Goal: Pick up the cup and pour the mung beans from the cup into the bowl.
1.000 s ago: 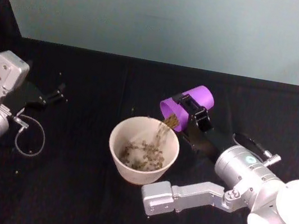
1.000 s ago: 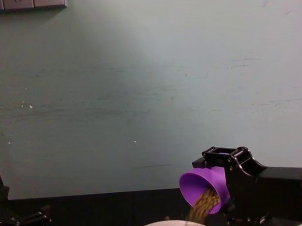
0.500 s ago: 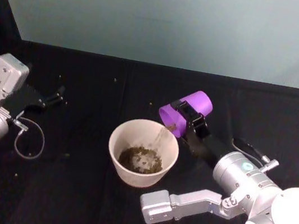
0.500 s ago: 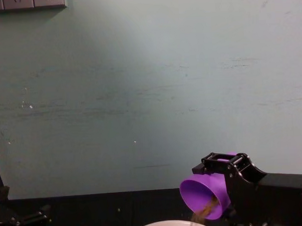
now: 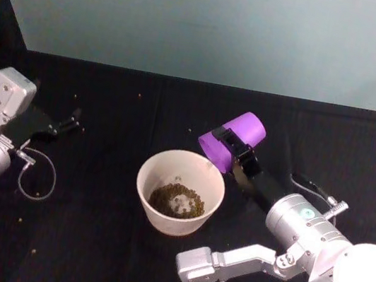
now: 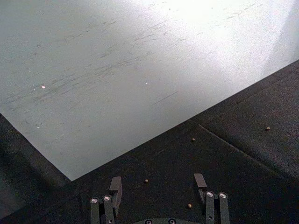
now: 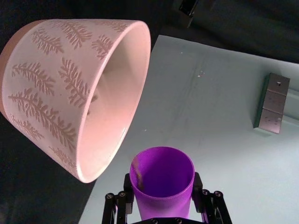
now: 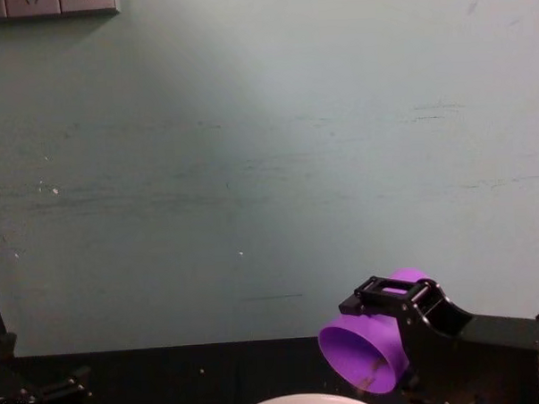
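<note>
Cup (image 5: 247, 127): purple tumbler, pinched across its wall by the black fingers of my right gripper (image 5: 235, 147), one finger on each side. I log it tipped well over, mouth facing down toward 7 o'clock, base raised toward 1 o'clock. In the right wrist view its inside reads as nearly bare, with a few brownish specks on the inner wall.

Item 2, bowl (image 5: 141, 176): pale pinkish-white, with a leaf pattern on the outer wall, upright on the table. The cup hangs at the bowl's 1 o'clock, its lower lip just above the rim and clear of it in the chest view.

Item 3, mung beans (image 5: 177, 200): a heap of them lies in the bottom of the bowl.

Item 4, right arm: comes in from 4 o'clock of the bowl, silver joints behind the black wrist.

Item 5, table (image 5: 86, 239): black cloth, with a few stray beans (image 6: 192, 139) scattered on it.

Item 6, left gripper (image 5: 69, 122): parked low over the cloth at 9 o'clock of the bowl, well apart from it, fingers spread with nothing between them.

Item 7, wall (image 5: 214, 23): pale teal, behind the table at 12 o'clock.
</note>
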